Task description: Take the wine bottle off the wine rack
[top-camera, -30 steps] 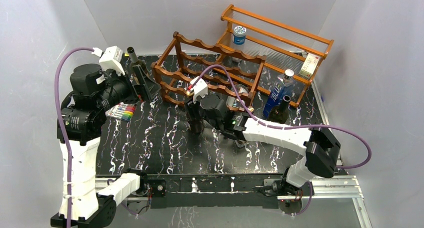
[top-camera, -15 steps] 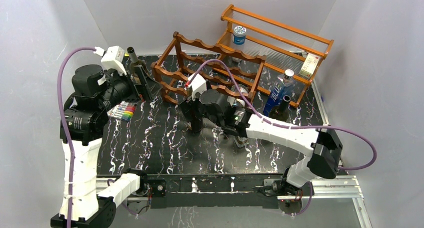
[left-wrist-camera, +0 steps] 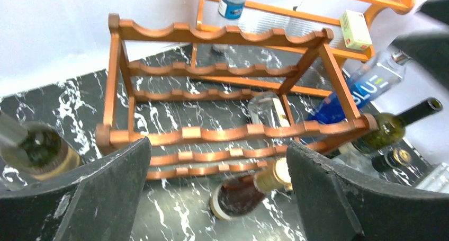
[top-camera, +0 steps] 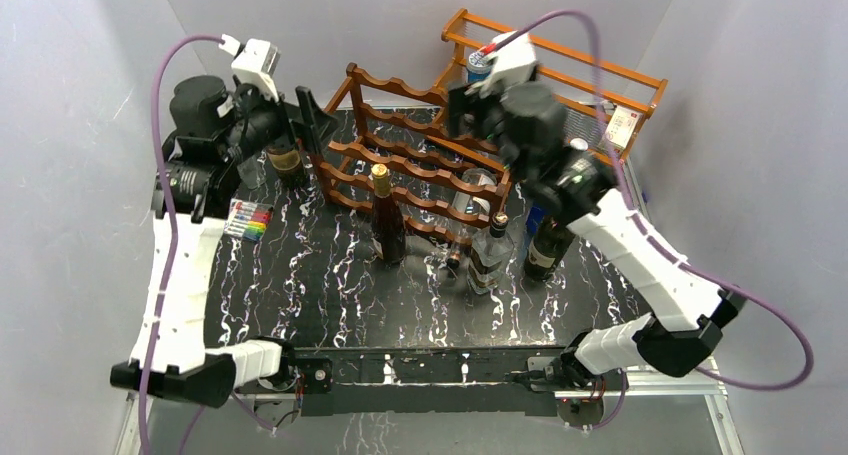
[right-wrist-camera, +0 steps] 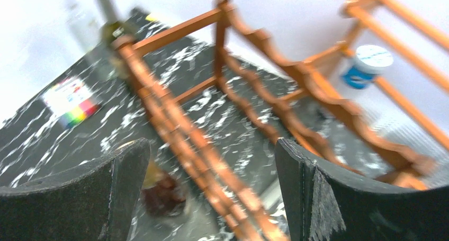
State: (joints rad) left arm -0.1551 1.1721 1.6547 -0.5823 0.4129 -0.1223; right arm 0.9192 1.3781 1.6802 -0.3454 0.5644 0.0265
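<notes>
Black white-veined tabletop [top-camera: 320, 275]: wine rack [top-camera: 420, 165] at back centre, orange shelf [top-camera: 590, 75] behind it to the right. Standing upright in front of the rack: wine bottle [top-camera: 388, 230], clear bottle [top-camera: 487, 260], dark green bottle [top-camera: 545, 250]. Marker pack [top-camera: 248, 220] lies flat on the left, tan-labelled bottle [top-camera: 285, 160] just behind it

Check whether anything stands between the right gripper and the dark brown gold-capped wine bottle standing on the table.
No: the reddish-brown scalloped wooden wine rack sits behind the bottle.
</notes>
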